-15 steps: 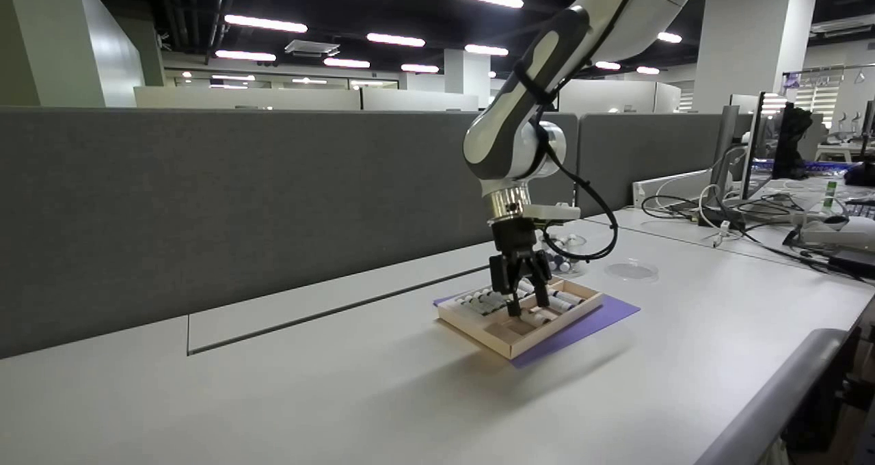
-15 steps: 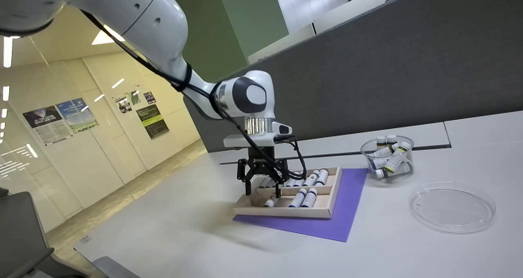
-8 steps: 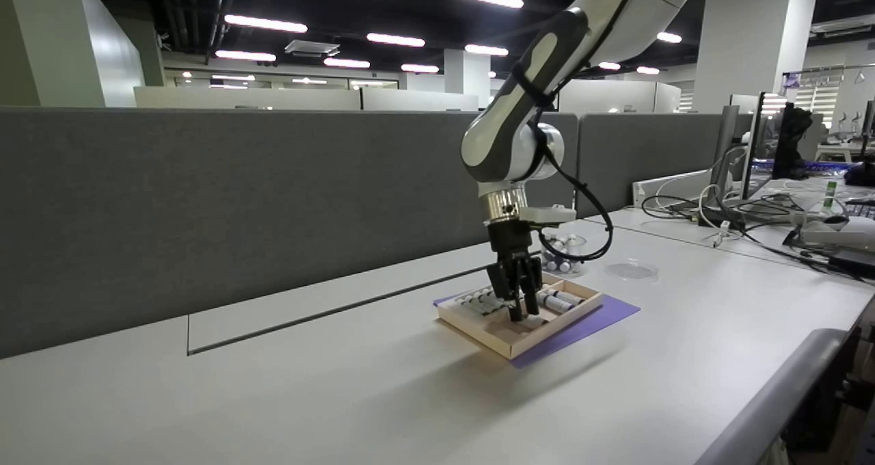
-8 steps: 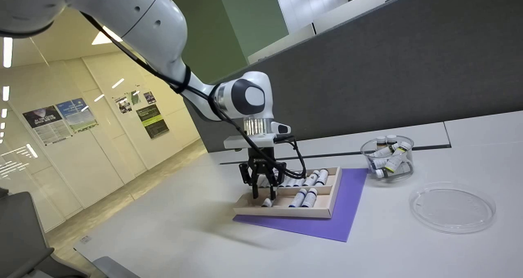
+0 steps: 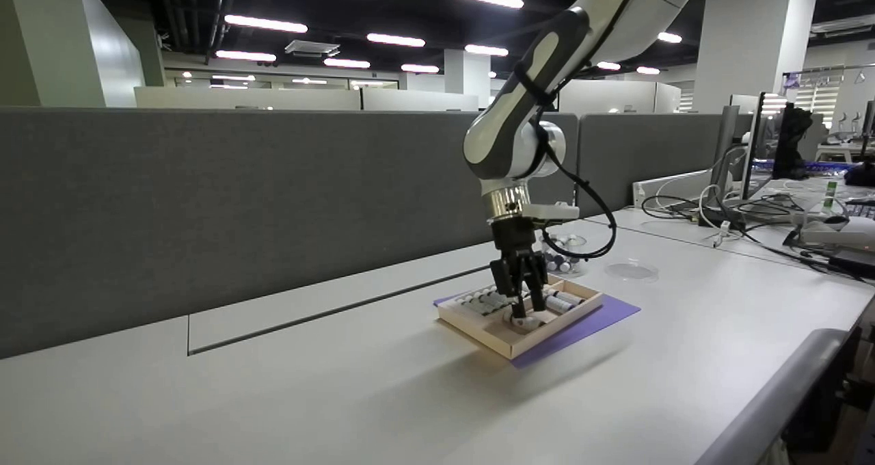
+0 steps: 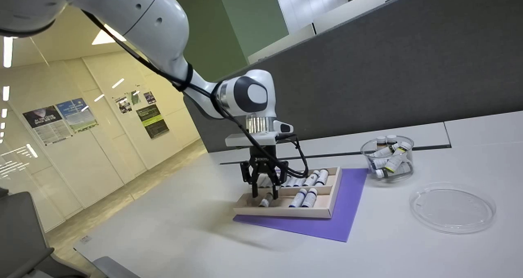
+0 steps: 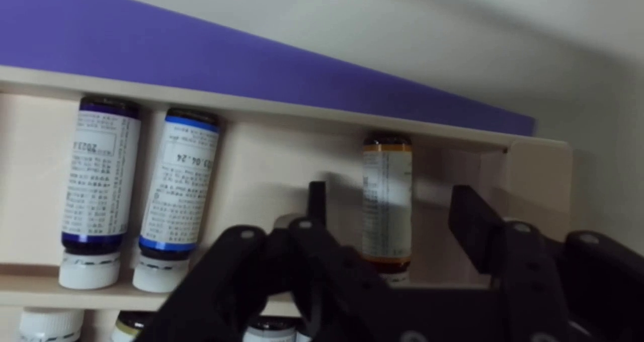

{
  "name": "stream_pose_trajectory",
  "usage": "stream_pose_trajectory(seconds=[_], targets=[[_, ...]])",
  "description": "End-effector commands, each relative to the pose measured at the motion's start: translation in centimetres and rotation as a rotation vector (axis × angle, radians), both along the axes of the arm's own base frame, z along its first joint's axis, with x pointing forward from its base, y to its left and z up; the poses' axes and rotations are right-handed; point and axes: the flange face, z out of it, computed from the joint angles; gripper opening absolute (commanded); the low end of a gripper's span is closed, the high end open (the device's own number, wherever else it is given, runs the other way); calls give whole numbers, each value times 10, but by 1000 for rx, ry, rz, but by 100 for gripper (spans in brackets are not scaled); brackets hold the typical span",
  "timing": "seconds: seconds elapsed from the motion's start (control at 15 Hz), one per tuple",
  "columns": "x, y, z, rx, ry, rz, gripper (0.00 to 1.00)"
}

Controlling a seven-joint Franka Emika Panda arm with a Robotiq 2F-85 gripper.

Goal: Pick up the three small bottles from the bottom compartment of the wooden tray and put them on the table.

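Evidently the amber-brown bottle with white label, orange bands and white cap (image 7: 387, 206) has slid, in an exterior view, towards nine o'clock along the near compartment of the rectangular light-wood tray (image 6: 282, 212). The black two-fingered gripper (image 6: 265, 196) has its jaws narrower than a second ago yet apart, with a gap on either side of that bottle; nothing is held. My guess is that a nudge or failed squeeze moved it, so a fresh closing is needed. At nine o'clock from it in the wrist view lie the white-labelled indigo-banded bottle (image 7: 100, 176) and the white-labelled blue-banded bottle (image 7: 180, 186), likewise awaiting the smooth white table (image 6: 163, 229).
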Motion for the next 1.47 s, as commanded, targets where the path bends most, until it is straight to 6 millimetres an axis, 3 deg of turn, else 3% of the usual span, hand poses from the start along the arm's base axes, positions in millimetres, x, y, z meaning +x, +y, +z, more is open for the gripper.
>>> stream_pose_trajectory(seconds=[0.0, 0.07, 0.2, 0.27, 0.4, 0.67, 0.87, 0.93, 1.07, 1.4], targets=[[11, -17, 12, 18, 67, -68, 42], [11, -20, 14, 19, 74, -73, 42], [12, -21, 15, 23, 83, -76, 27], [12, -20, 15, 18, 82, -81, 70], [10, -14, 12, 22, 86, -63, 65], [4, 0, -1, 15, 98, -34, 94], [0, 8, -14, 5, 115, -10, 100], [-1, 10, -17, 3, 118, -7, 72], [-2, 13, -20, 7, 120, -5, 72], [-1, 12, -19, 7, 119, -6, 33]])
